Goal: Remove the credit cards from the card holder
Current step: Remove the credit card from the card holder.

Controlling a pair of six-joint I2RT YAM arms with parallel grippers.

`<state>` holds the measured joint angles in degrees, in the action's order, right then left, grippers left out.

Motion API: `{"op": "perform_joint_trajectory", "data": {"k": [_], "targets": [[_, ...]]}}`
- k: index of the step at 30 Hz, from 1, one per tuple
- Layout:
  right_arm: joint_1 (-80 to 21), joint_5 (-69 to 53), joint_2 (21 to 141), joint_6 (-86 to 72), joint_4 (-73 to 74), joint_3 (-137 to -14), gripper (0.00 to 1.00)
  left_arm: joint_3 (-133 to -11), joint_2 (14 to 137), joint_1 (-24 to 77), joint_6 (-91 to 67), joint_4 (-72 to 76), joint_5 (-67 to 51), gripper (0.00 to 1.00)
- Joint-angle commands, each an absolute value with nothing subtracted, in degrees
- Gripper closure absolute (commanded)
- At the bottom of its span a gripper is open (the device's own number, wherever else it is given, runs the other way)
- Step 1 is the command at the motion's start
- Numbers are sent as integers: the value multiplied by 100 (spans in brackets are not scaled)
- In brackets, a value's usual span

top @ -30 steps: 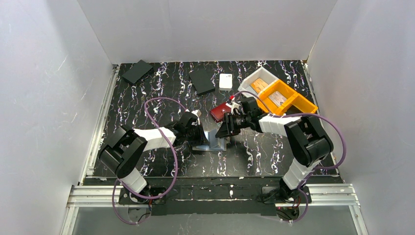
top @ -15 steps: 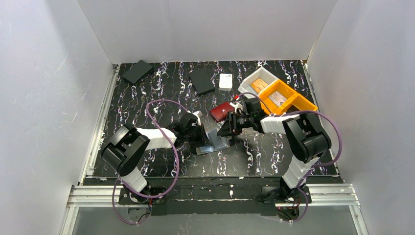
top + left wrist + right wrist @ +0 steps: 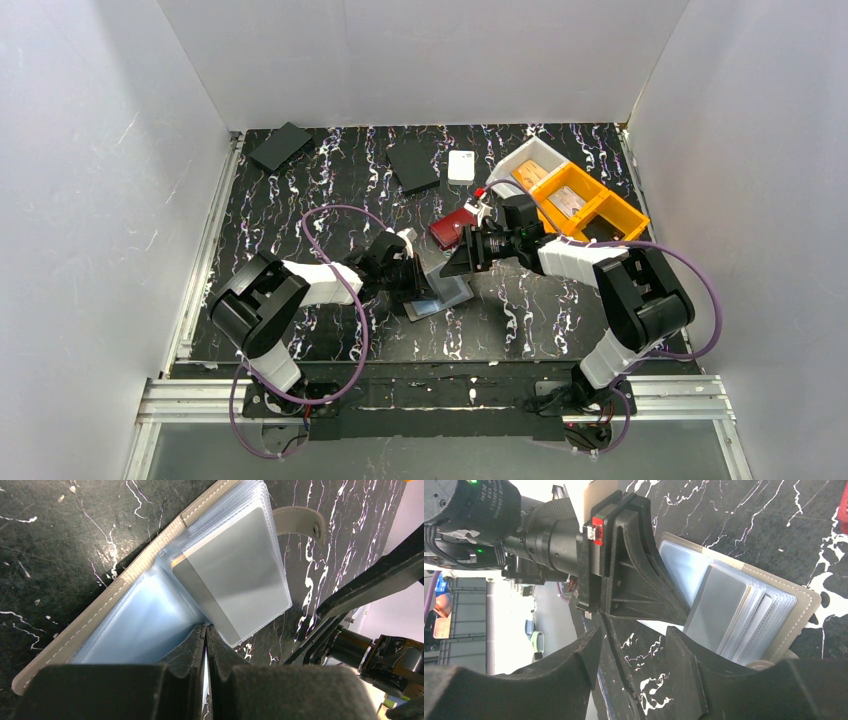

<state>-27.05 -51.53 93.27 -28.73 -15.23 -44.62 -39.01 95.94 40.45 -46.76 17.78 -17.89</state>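
Card holder (image 3: 450, 292) is laid open on the tabletop (image 3: 300, 180) between both arms. Left fingers (image 3: 182, 652) are pressed shut at its fold, against the clear sleeves; a pinched sleeve cannot be confirmed. Right fingers (image 3: 569, 670) are held apart, empty, just beside the holder. 1 pale card (image 3: 235, 585) is seen inside a sleeve.

Even bright light, soft shadows; wrist views w/ blurry foreground, blown-out bg.
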Motion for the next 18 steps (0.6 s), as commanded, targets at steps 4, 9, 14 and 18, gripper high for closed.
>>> {"op": "perform_joint_trajectory", "data": {"k": [4, 9, 14, 18], "targets": [[-2699, -4663, 9331, -2314, -887, -4536, 43, -3624, 9839, 4148, -4561, 1107, -1645, 97], [-2689, -4245, 9390, -2121, -568, -4561, 43, -3644, 9863, 4147, -4561, 1109, -1659, 97], [-2688, -4145, 9498, -2063, -448, -4605, 43, -3657, 9858, 4148, -4558, 1113, -1661, 97], [-2688, -4103, 9504, -2035, -426, -4593, 43, -3655, 9871, 4145, -4562, 1116, -1669, 97]]}}
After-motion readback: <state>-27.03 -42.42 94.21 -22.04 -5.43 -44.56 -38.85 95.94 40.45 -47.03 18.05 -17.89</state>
